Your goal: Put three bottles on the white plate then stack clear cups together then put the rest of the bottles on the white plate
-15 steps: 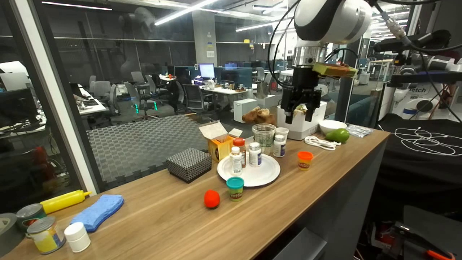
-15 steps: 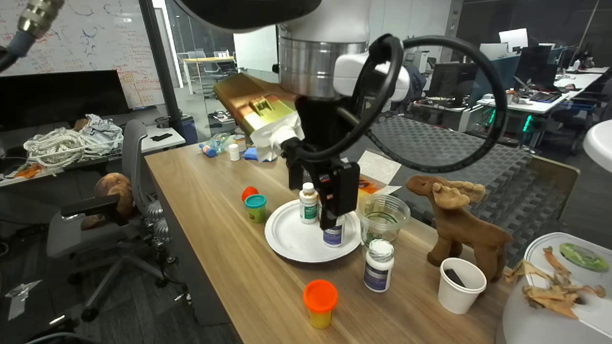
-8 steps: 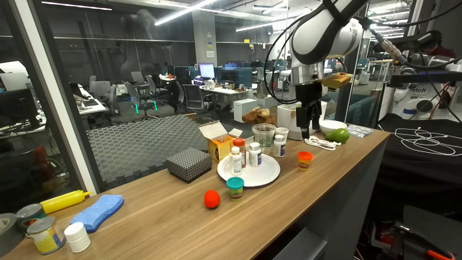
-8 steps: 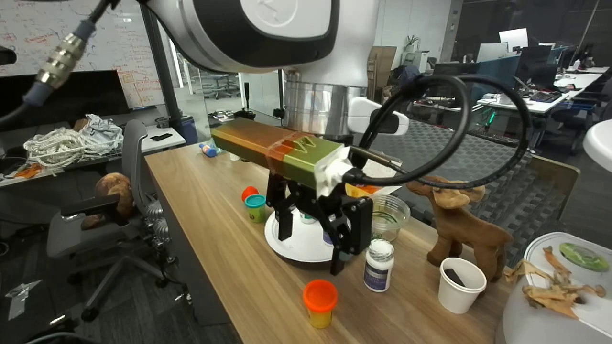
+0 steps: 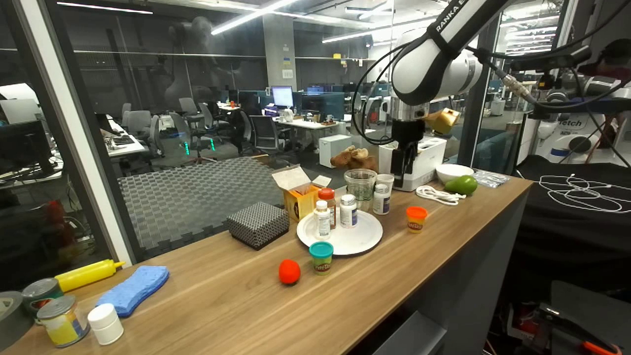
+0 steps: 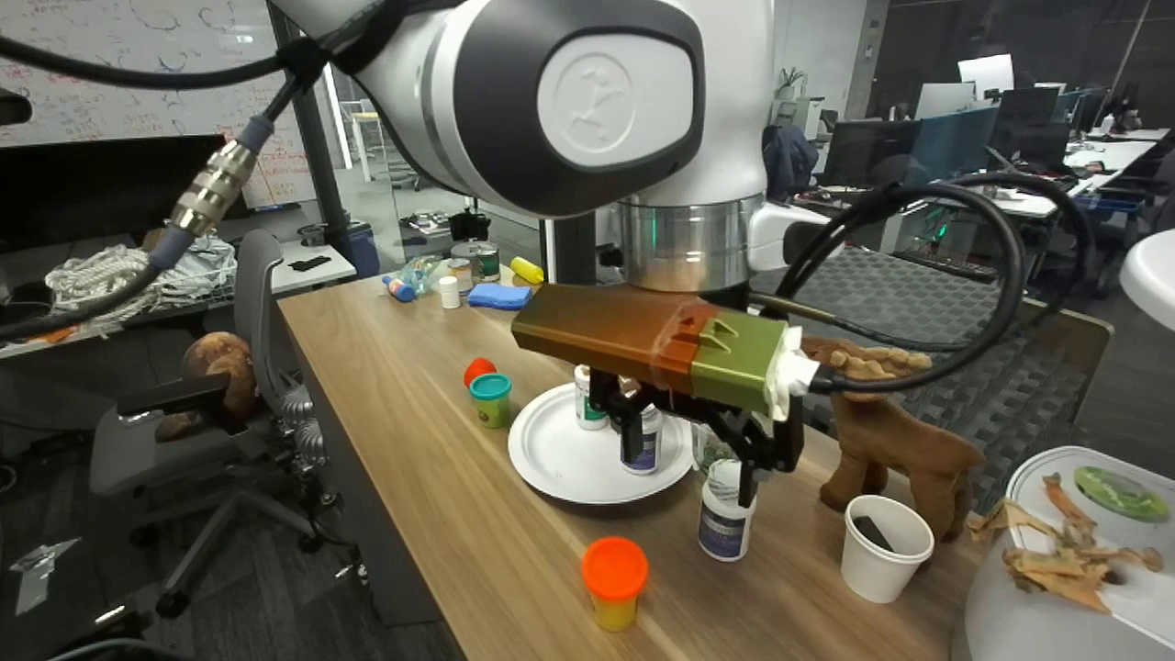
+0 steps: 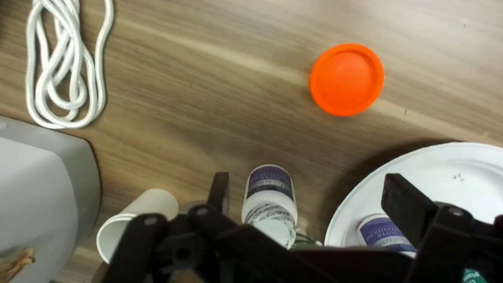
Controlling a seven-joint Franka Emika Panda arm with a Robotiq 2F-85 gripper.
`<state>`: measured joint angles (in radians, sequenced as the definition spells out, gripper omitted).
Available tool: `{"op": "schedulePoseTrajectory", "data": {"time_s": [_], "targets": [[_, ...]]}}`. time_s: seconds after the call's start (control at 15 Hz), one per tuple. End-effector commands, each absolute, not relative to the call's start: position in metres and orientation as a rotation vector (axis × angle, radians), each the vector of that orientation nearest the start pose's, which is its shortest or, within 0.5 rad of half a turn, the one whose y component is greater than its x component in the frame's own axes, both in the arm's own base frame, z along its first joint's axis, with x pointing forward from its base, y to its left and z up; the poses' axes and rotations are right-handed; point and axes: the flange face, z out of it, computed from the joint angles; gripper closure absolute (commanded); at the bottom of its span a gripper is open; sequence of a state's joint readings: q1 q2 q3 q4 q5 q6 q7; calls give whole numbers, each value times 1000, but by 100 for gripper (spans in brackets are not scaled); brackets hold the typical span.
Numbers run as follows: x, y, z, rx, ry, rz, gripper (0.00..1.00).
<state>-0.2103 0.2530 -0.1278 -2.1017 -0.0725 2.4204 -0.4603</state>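
- End effector: the gripper (image 7: 308, 192) points down above the wooden counter (image 5: 236, 305). Its jaws stand wide apart and hold nothing.
- Alignment: in the wrist view, the loose purple-label bottle (image 7: 270, 196) shows between the two fingertips (image 7: 219, 192), closer to the one on the side of the white paper cup (image 7: 147, 206). In an exterior view, the gripper stands clear of that bottle.
- White plate (image 6: 562, 461): lies flat on the counter and carries three upright bottles.
- Plate contents: in an exterior view, the white-capped green-label bottle (image 5: 322, 224) stands in front of the red-capped bottle (image 5: 332, 209) and partly covers it; the plated purple-label bottle (image 5: 348, 214) stands just beside them.
- Loose purple-label bottle: upright on the counter, off the plate, just beside the clear cup (image 5: 360, 183).
- Cup state: upright, near the plate rim. Whether it is one cup or several nested cannot be told.
- Squat white bottle (image 5: 106, 324): upright at the end of the counter, well apart from the plate, near the blue sponge (image 5: 133, 291).
- Play-Doh: the teal-lidded tub (image 5: 321, 261) stands just beside the plate; the orange-lidded tub (image 5: 415, 222) stands near the loose bottle.
- Surroundings: a plush moose (image 6: 904, 454) stands behind the paper cup; a bundle of white rope (image 7: 67, 78) lies on the counter beside the white bin (image 5: 430, 167).
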Motion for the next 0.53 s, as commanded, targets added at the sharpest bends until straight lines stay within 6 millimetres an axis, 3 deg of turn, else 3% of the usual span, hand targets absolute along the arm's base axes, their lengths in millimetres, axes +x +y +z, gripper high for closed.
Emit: {"op": "schedulePoseTrajectory", "data": {"time_s": [0.0,0.47], "targets": [[557,-208,304,-3160,-270,-241,0],[559,-219,293,-3050,-263,-392,0]]}}
